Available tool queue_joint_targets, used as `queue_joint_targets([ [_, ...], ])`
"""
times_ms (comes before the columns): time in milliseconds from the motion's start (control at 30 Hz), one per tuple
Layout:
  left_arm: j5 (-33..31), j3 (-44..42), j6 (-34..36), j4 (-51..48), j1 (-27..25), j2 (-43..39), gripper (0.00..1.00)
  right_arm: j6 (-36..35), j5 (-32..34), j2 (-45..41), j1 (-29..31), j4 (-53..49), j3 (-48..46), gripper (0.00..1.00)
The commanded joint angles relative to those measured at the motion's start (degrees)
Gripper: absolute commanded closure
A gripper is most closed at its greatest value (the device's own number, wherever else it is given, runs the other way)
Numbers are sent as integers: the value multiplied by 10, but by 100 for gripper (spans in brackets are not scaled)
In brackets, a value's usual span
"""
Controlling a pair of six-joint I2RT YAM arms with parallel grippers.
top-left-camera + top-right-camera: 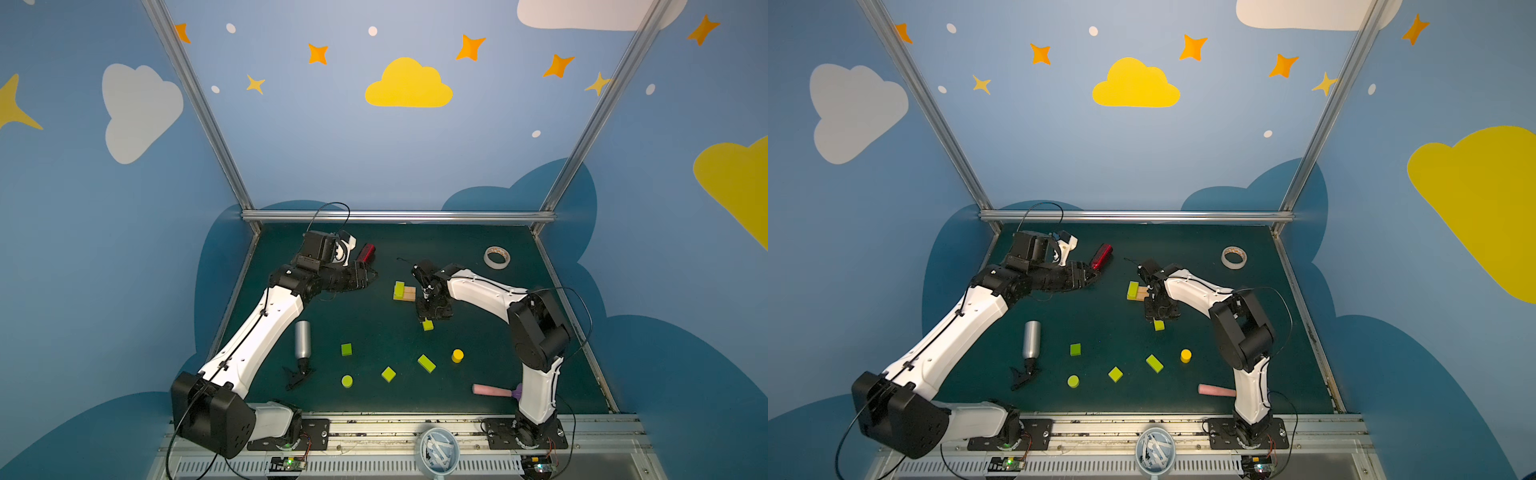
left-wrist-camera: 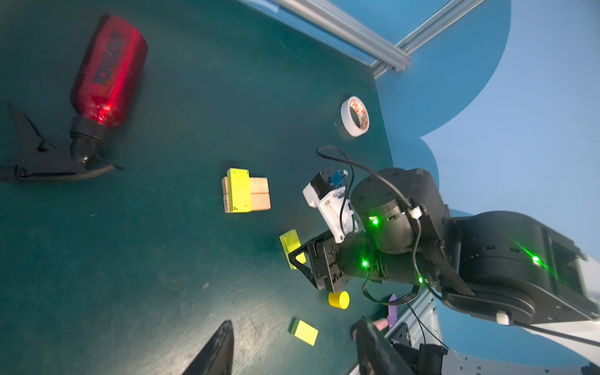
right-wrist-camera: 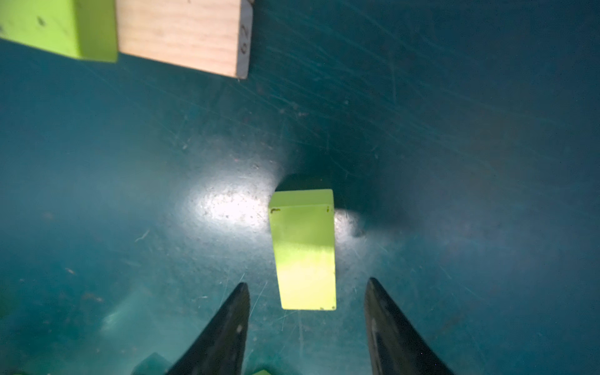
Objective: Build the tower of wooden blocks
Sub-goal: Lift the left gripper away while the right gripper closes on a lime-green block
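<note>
Inspecting from the largest item down: the green table (image 1: 490,345) carries the work. The left gripper (image 2: 296,321) hangs at the tower's 9 o'clock, well apart from it, with its jaws spread and empty. The right gripper (image 3: 307,284) sits low over the table, jaws spread to either side of a loose lime-green bar (image 3: 305,253). A gap shows on both sides, so there is no contact.

The tower (image 1: 409,294), near table centre, so far consists of two tan bars (image 2: 259,198) side by side, with a crosswise lime-green bar (image 2: 239,190) over one end. The loose lime-green bar lies flat at the tower's 5 o'clock, near it.

Toward 6 o'clock lie:
- a spare lime-green bar (image 1: 427,363)
- a left cube (image 1: 346,349)
- a right cube (image 1: 388,374)
- a yellow cylinder (image 1: 457,355)
- a lime cylinder (image 1: 347,381)

Assessment: the pick of the next second-tier bar is in hand. The next move calls for closing squarely on its long sides, lifting it, and seating it beside the crosswise bar without nudging the base.
</note>
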Motion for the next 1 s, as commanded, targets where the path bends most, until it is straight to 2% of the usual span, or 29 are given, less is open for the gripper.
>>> queue_joint_targets([
  [0, -9, -10, -3, 16, 1, -17, 41, 1, 9, 13, 4, -10, 4, 47],
  [400, -23, -29, 0, 4, 1, -32, 42, 1, 1, 32, 3, 3, 6, 59],
  [567, -29, -30, 7, -8, 1, -33, 42, -1, -3, 40, 1, 4, 8, 60],
  [967, -35, -33, 9, -18, 1, -33, 42, -1, -7, 40, -1, 2, 10, 76],
])
